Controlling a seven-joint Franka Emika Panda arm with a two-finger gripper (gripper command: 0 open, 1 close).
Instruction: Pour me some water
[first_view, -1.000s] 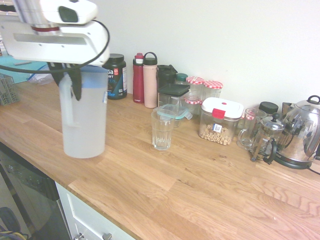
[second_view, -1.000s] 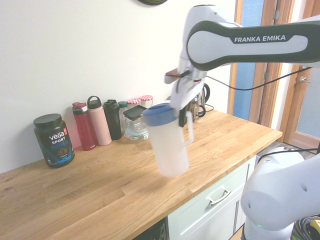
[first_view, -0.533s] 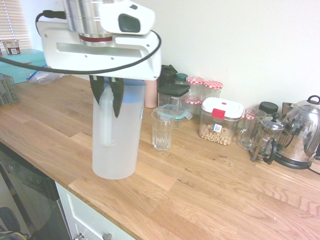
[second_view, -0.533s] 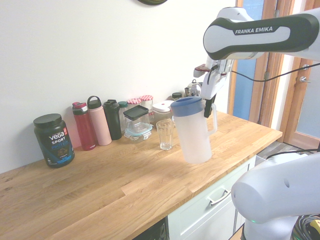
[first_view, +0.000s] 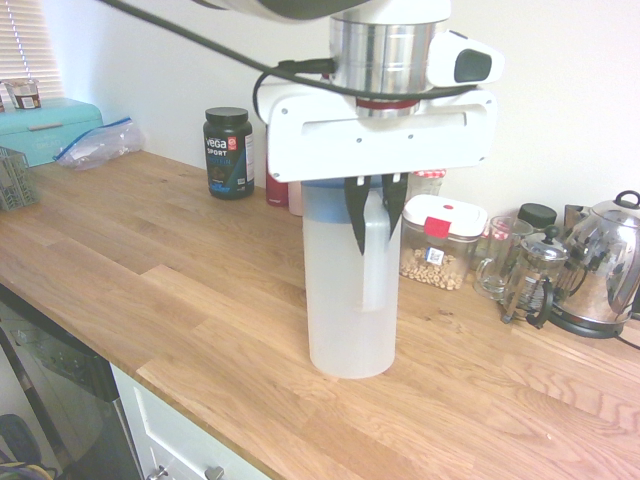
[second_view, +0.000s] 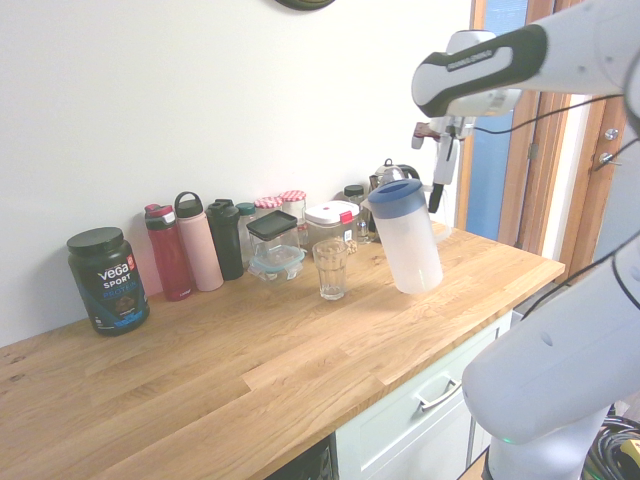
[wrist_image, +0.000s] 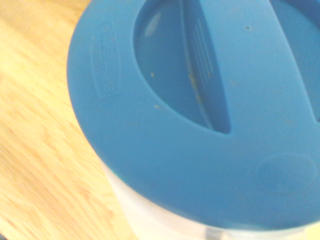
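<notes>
Gripper: the black two-finger gripper was closed around the side handle of the pitcher.
Pitcher: the tall frosted translucent plastic pitcher hung from the gripper, tilted, its blue lid on; whether its base touched the counter could not be told.
Water: its place was the pitcher, but the cloudy wall let no level be made out.
Glass: a clear faceted drinking tumbler stood upright near the gripper, beside the pitcher and apart from it; it looked empty, and the pitcher hid it from the first exterior view.
Dry-food box: beyond the gripper, toward the wall, a clear container with a white lid and red tab held small round beige pieces.
Coffee things: farther along from the gripper stood a clear glass mug, a glass French press and a shiny steel kettle.
Storage: on the gripper's other side were clear food boxes and jars with red-checked lids.
Bottles: past those, a black one, a pink one and a red one.
Tub: farther still from the gripper, a black protein tub.
</notes>
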